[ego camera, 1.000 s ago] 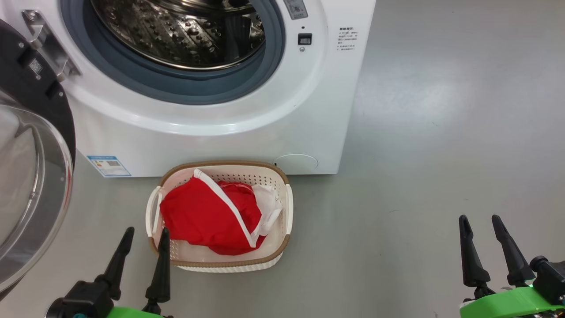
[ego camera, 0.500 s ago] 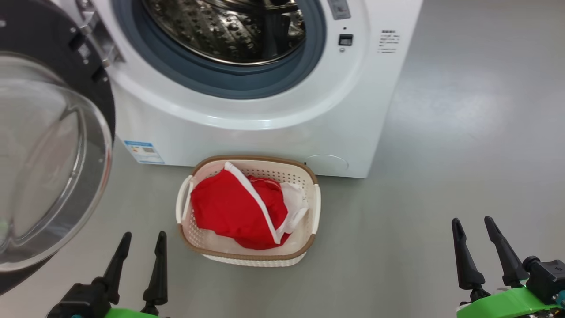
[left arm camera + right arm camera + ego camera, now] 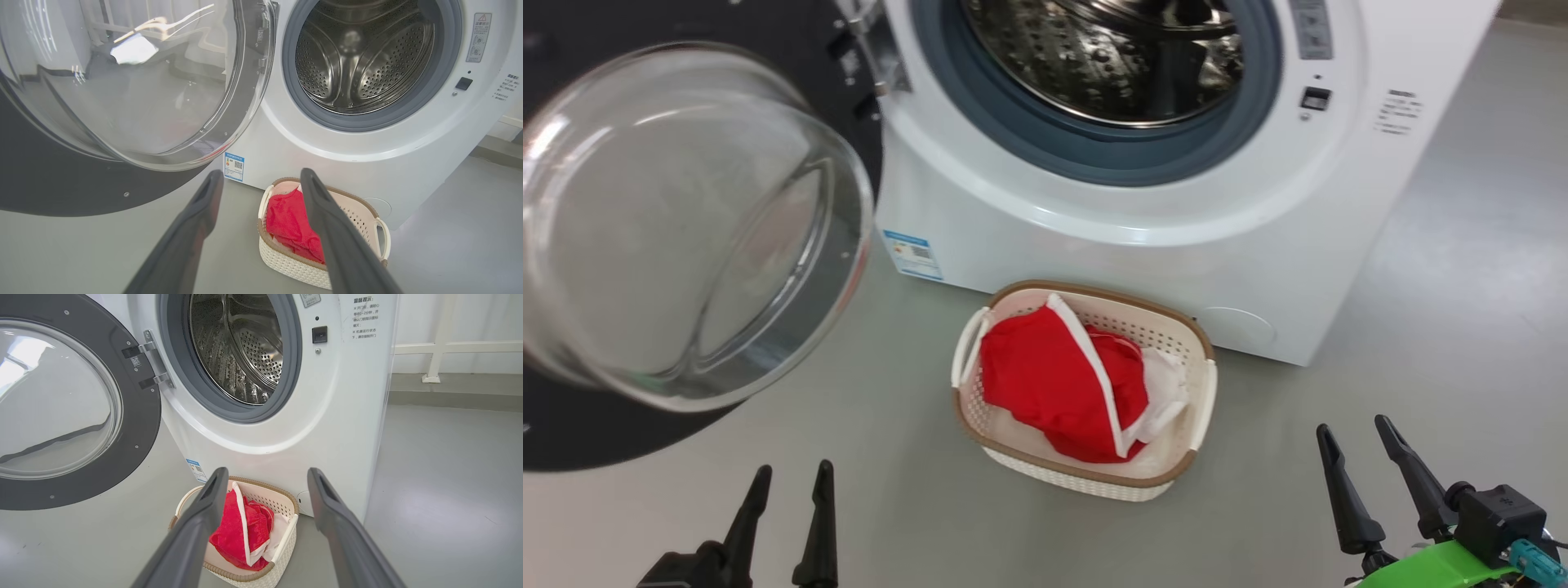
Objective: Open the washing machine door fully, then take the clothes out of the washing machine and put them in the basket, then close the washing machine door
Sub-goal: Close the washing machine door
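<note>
Washing machine door (image 3: 686,220) open, upper left. Clothes (image 3: 1054,380) in basket (image 3: 1078,483), centre, just below washing machine (image 3: 1094,245). Left gripper (image 3: 792,472) lower left, right gripper (image 3: 1354,426) lower right: both spread apart.

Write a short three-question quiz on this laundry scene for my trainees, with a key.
1. True or false: the red clothes lie in the basket.
2. The washing machine door is: A shut, B swung open, C taken off.
3. Fill in: the left gripper and right gripper are both ___, holding nothing.
Key: 1 true; 2 B; 3 open.
</note>
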You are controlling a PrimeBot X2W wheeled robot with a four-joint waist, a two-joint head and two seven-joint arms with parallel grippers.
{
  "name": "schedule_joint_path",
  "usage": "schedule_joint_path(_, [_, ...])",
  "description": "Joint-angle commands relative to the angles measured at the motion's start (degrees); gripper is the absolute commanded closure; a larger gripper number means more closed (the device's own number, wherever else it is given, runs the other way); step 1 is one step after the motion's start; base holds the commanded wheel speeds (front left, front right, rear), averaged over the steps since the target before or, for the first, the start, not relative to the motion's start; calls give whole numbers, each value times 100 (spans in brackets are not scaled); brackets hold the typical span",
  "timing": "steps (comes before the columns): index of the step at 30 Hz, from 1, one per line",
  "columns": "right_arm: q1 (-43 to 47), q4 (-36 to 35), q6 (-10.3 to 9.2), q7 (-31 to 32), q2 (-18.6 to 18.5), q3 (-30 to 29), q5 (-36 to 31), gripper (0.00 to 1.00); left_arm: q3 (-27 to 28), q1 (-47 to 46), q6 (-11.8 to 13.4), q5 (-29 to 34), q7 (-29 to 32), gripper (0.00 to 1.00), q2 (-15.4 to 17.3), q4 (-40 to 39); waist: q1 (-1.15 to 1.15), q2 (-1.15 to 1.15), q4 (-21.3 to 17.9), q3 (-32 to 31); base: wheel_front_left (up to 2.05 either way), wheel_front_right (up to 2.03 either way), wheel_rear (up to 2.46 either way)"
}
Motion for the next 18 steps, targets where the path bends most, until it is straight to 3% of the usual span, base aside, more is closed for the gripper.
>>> schedule_joint_path(1, [-146,-98,37,-37,-105,192,20,0,137,-16,60,-82,-27,0,47,-116,0,0,502,-144,0,0,0])
schedule_joint_path(6, [-148,-51,37,-37,-142,331,48,0,58,87,158,-187,-27,0,46,-150,0,0,910,-191,0,0,0])
schedule_joint_path(18, [-674,257,37,-37,-418,1014,191,0,139,331,488,-545,-27,0,46,-531,0,0,1066,-41,0,0,0])
